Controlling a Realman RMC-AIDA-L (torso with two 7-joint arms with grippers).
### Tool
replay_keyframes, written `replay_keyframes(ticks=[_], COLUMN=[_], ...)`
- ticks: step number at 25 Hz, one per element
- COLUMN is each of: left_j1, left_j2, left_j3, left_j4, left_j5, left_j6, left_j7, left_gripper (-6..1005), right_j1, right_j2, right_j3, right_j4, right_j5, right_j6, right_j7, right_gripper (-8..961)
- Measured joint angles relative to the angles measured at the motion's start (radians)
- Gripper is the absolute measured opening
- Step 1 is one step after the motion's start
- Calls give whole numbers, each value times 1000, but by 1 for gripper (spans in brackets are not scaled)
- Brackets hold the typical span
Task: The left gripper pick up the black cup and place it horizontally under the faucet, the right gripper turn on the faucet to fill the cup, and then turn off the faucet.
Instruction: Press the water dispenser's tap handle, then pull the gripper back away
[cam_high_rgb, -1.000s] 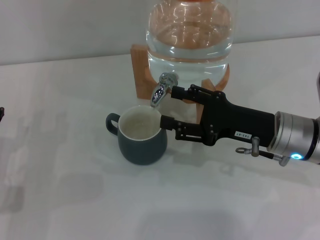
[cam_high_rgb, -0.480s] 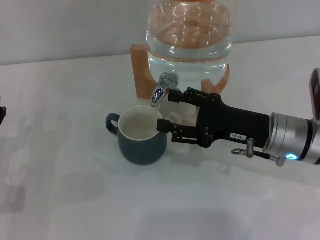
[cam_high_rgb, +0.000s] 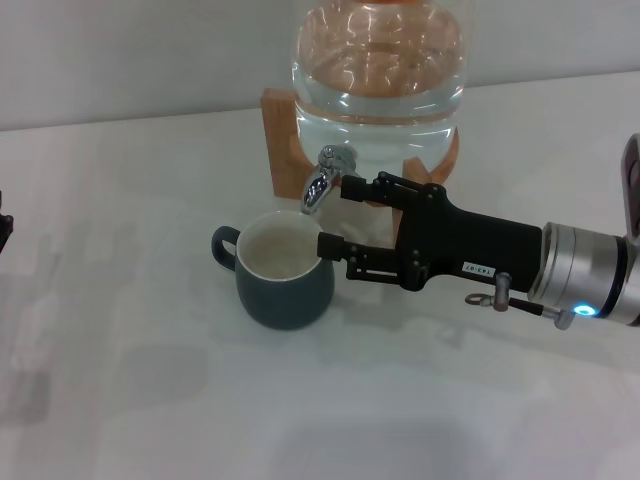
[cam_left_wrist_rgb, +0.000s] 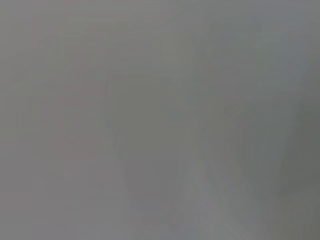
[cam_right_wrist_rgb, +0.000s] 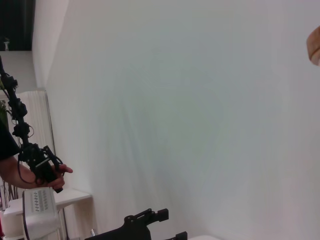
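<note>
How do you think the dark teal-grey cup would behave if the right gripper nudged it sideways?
The dark teal-grey cup looks squat and wide-based, so it would probably slide rather than tip. It seems rigid, likely ceramic. With the right gripper beside its rim, a bump could shift it from under the faucet.

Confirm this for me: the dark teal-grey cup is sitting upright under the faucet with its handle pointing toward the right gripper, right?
Not quite. In the head view the dark teal-grey cup does stand upright under the faucet, but its handle points away from the right gripper, toward the robot's left.
</note>
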Motion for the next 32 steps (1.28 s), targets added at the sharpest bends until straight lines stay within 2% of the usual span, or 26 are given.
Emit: replay_keyframes(ticks=[25, 32], left_j1=[-2, -3], left_j2=[0, 0], left_j3=[0, 0], left_j4=[0, 0], left_j5=[2, 1], left_j6=[-4, -5], left_j7=[0, 0], left_gripper=[875, 876], right_j1=[-4, -26], right_j2=[-5, -9], right_j3=[29, 41], right_j4=[-6, -15], right_j5=[0, 0], right_j6=[-9, 51], right_j7=[-13, -14], right_gripper=[849, 850])
